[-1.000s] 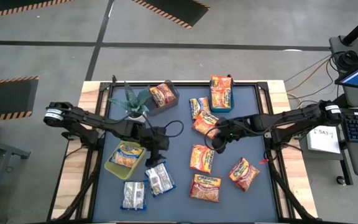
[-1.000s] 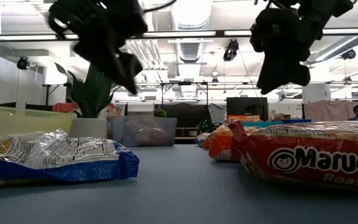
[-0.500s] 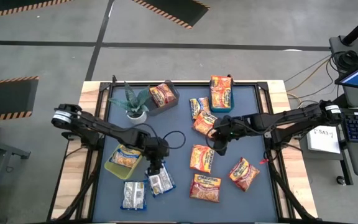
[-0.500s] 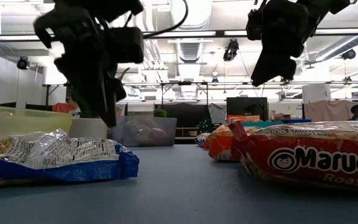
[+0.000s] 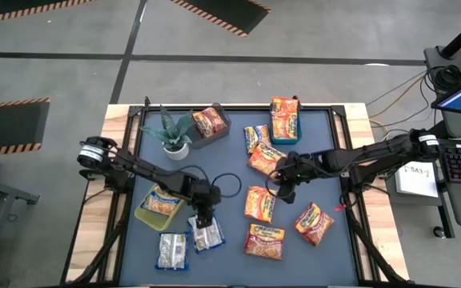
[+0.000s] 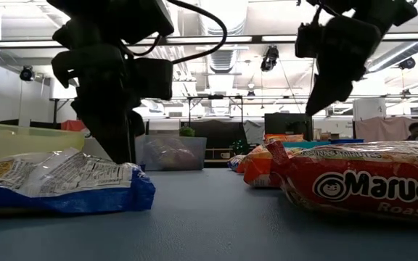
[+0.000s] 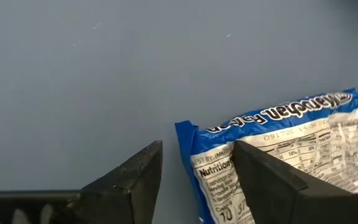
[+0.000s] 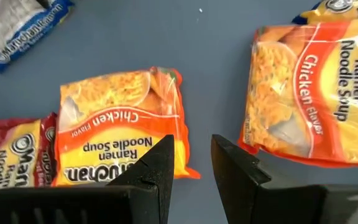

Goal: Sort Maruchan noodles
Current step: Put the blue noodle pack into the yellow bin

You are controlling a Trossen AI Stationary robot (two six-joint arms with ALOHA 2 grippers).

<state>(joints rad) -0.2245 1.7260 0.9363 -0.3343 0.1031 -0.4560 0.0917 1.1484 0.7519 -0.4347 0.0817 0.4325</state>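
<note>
Orange Maruchan noodles packets (image 5: 260,202) (image 5: 264,158) lie flat on the blue table, with more at the near right (image 5: 314,222). A blue-and-white packet (image 5: 207,236) lies flat at the near left, printed back up. My left gripper (image 7: 197,146) is open and has come down at that packet's end (image 6: 122,148). Its fingers stand either side of the blue end edge. My right gripper (image 8: 192,142) hangs above the table (image 5: 286,190). It is narrowly open over an orange chicken packet (image 8: 120,127) and holds nothing. My left gripper comes from above, slanting down. One finger (image 7: 260,180) is on the packet's printed back beside its blue end edge (image 7: 188,140). The other finger (image 7: 135,180) is over bare table next to that edge. The packet lies flat on the table.
A yellow bin (image 5: 142,214) holds a yellow packet beside my left arm. A grey bin (image 5: 222,120) and a teal bin (image 5: 285,136) with packets stand at the far edge. A potted plant (image 5: 170,132) stands far left. Another whitish packet (image 5: 171,250) lies near left.
My left gripper has sunk and moved toward the table's near edge, rolling its wrist, down onto the end of the blue-and-white packet. In the low view that packet's end has shifted a little. My right gripper has rolled about its own line while staying in place.
</note>
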